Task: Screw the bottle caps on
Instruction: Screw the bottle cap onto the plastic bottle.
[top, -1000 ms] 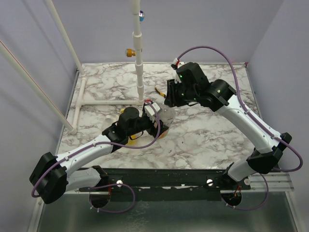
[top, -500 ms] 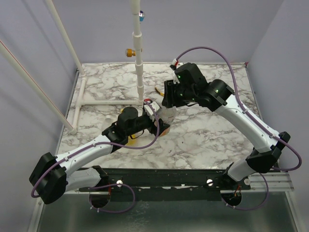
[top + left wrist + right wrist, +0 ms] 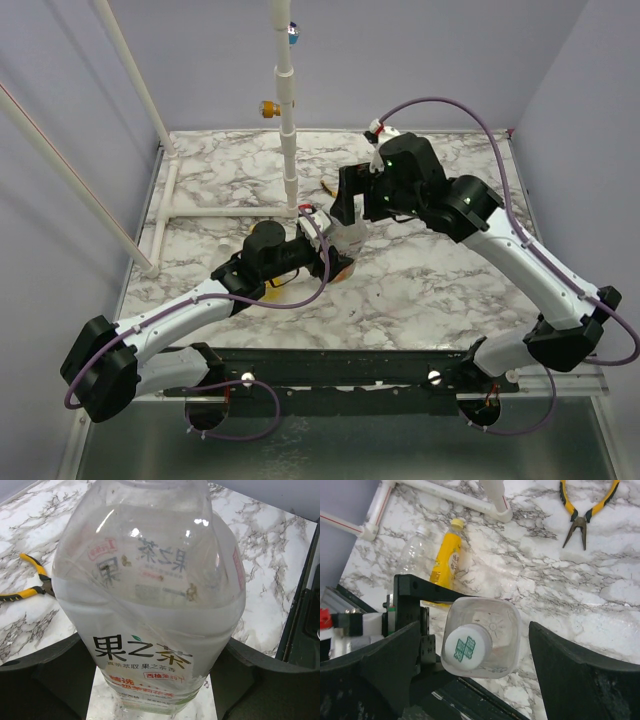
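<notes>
Left jaws clamp clear bottle [image 3: 150, 605] labelled 果之茶; right jaws apart above white cap [image 3: 467, 646].

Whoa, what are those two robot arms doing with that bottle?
The left gripper is clamped around the clear bottle with the green-and-white label, cap end up. A whitish cap with a green logo sits on its neck. The right gripper hangs over it, fingers wide open on either side of the cap, not touching it. A yellow bottle lies on the table farther off.
</notes>
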You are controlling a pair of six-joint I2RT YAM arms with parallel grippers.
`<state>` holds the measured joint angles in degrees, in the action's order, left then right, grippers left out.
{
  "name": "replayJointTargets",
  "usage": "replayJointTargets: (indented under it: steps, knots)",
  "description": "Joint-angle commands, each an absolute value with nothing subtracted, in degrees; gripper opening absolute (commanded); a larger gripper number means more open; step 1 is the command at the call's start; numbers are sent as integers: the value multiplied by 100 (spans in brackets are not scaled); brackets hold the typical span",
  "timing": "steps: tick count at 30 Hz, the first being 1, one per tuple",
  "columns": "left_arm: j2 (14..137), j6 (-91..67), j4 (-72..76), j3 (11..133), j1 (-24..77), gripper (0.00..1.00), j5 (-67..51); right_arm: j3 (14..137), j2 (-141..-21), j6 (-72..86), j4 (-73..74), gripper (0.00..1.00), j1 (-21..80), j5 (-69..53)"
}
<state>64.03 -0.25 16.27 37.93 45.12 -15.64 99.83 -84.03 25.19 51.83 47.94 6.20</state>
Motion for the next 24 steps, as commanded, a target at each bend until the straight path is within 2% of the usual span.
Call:
replayJointTargets:
  steps: [1,5,13,18,24]
  knots:
    - [6268,-195,1707,3964,4529,0,-1887,9564,-7826,2176,4223,92,4826,572]
    - [6205,-244,1616,3960,4524,0,-1992,9146,-7486,1899,3767,88,4825,306]
    - [6139,-285,1442,3993,4510,0,-2170,8865,-7267,1576,3531,65,4828,-167]
    - [6127,-308,1416,4009,4501,0,-2202,8855,-7282,1488,3619,58,4830,-272]
    - [6127,-319,1406,4034,4475,0,-2210,8805,-7271,1480,3733,57,4825,-224]
